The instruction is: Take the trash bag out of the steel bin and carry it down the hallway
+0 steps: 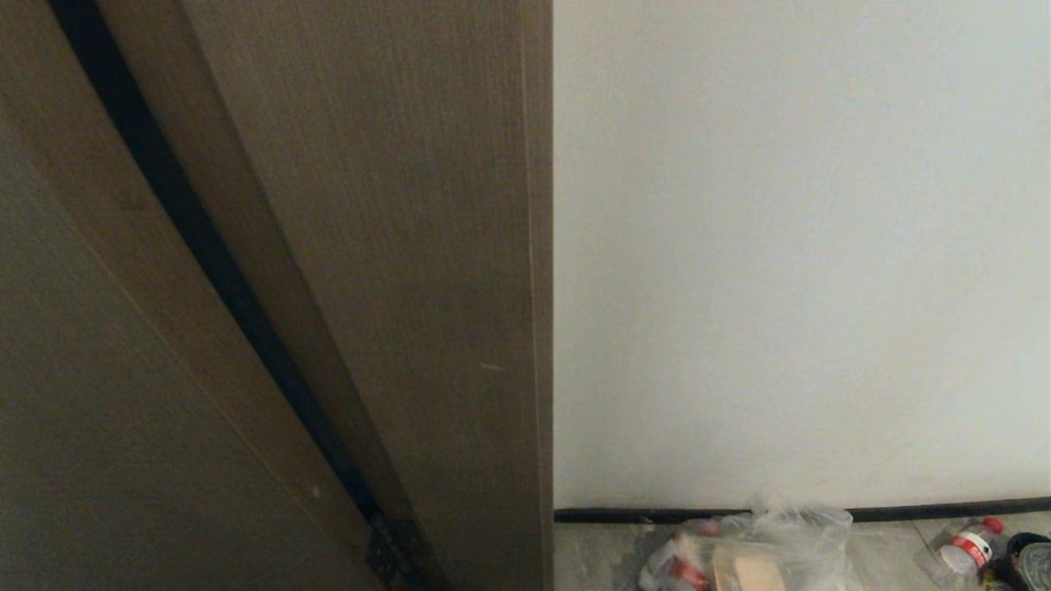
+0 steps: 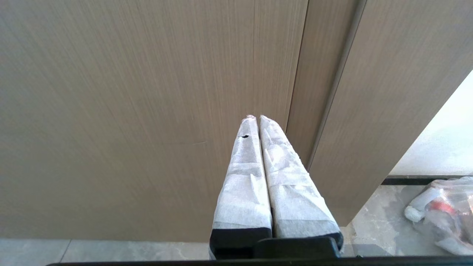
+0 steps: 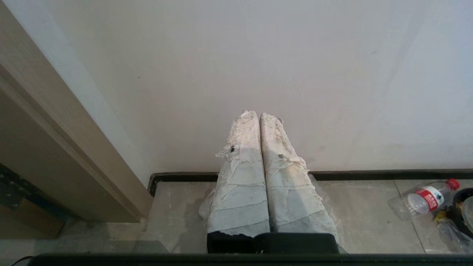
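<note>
The trash bag (image 1: 755, 550), clear plastic with a tan flat piece and red-labelled rubbish inside, lies on the hallway's beige tile floor (image 3: 177, 207) at the foot of a white wall. It also shows at the edge of the left wrist view, the trash bag (image 2: 443, 210). The steel bin is out of view. My left gripper (image 2: 257, 117) is shut and empty, pointing at a brown wooden door. My right gripper (image 3: 258, 113) is also shut and empty, pointing at the wall above the floor. Neither gripper touches the bag.
A brown wooden door frame (image 1: 369, 246) fills the left of the head view. A black baseboard (image 1: 944, 512) runs along the wall. A plastic bottle (image 1: 965, 546) with a red cap and a black pot (image 3: 463, 210) lie on the floor to the bag's right.
</note>
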